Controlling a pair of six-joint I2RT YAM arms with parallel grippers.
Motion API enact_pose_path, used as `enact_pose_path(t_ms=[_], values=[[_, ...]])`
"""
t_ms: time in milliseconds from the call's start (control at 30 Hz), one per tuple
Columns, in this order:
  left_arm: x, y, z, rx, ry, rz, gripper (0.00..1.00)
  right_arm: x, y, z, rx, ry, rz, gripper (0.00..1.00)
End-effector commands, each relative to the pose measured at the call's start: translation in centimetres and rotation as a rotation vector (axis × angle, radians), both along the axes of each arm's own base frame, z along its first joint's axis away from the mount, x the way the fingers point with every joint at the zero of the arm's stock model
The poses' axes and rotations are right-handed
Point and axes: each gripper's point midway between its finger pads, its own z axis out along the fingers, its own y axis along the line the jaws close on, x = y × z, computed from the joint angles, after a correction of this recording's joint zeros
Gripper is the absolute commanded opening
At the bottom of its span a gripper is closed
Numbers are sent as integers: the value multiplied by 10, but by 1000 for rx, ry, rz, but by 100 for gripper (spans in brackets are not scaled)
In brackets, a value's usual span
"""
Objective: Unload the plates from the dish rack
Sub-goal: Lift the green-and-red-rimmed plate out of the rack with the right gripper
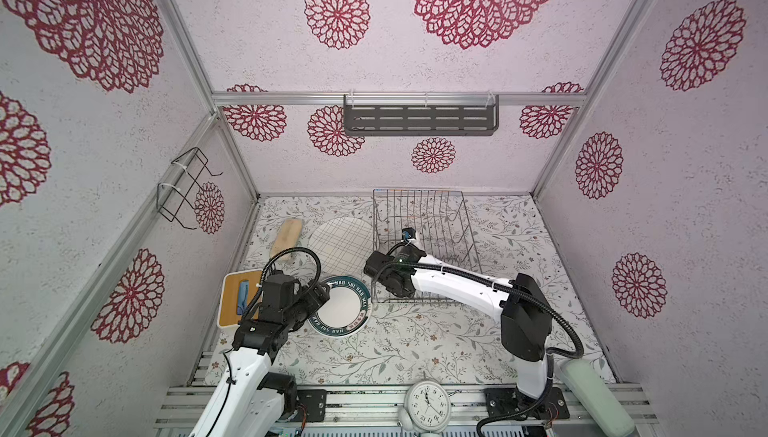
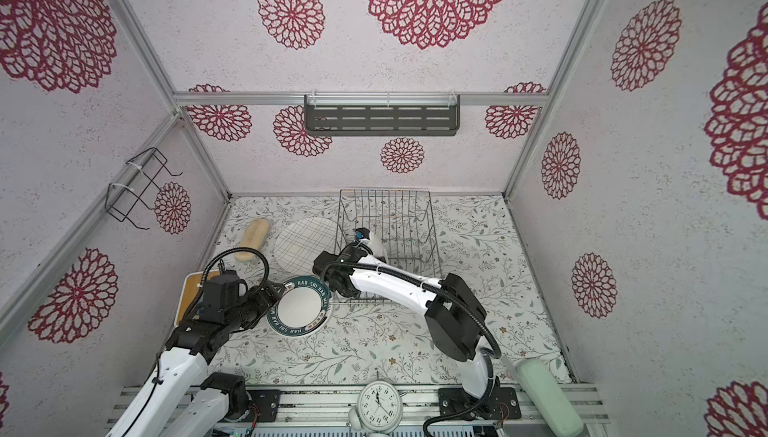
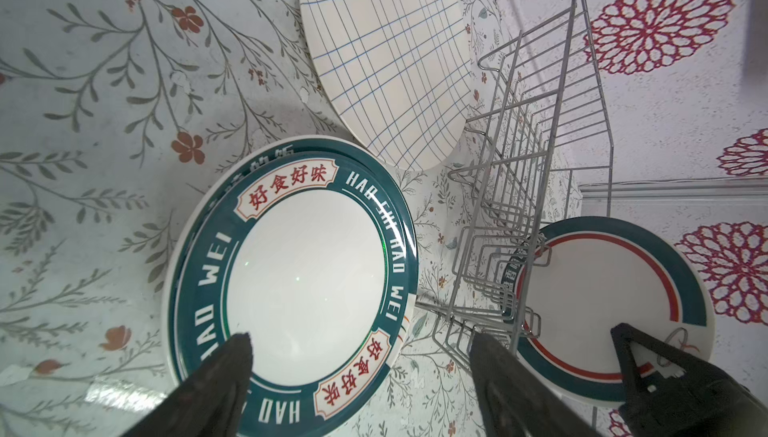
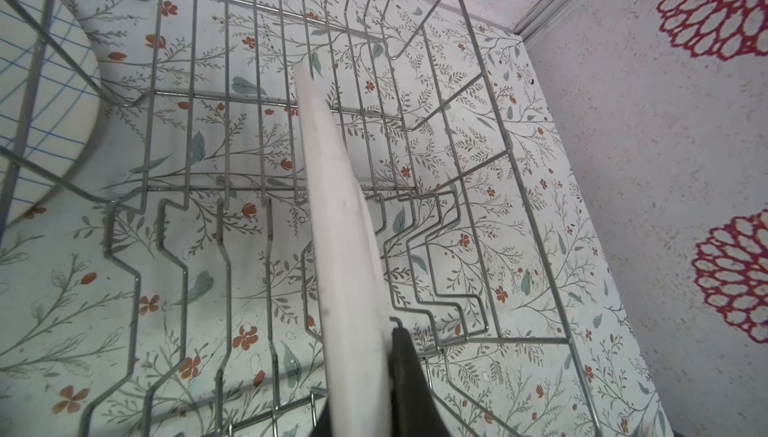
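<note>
1. Top views: bright, even, diffuse light; shadows faint; wide-angle bending at edges.
2. Left wrist view: glare streak on teal-rimmed plate (image 3: 299,273); strong barrel distortion.
3. Right wrist view: edge-on plate (image 4: 345,248) blurred close to lens.

Clamped in the right gripper (image 4: 365,376), the round white-backed ceramic plate (image 4: 332,190) shows edge-on in the right wrist view: its face is unseen there, and its near part runs off the picture's edge. Just ahead of the left gripper (image 3: 360,337), the stack of teal-rimmed lettered plates (image 3: 291,264) shows only slivers of rim under the top one; their number cannot be told.
</note>
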Motion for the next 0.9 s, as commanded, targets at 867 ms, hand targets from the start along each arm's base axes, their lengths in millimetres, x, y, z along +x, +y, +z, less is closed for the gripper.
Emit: enact_pose_path(t_ms=[867], values=[[11, -2, 38, -17, -109, -6, 87, -32, -10, 143, 430, -356, 157, 4]])
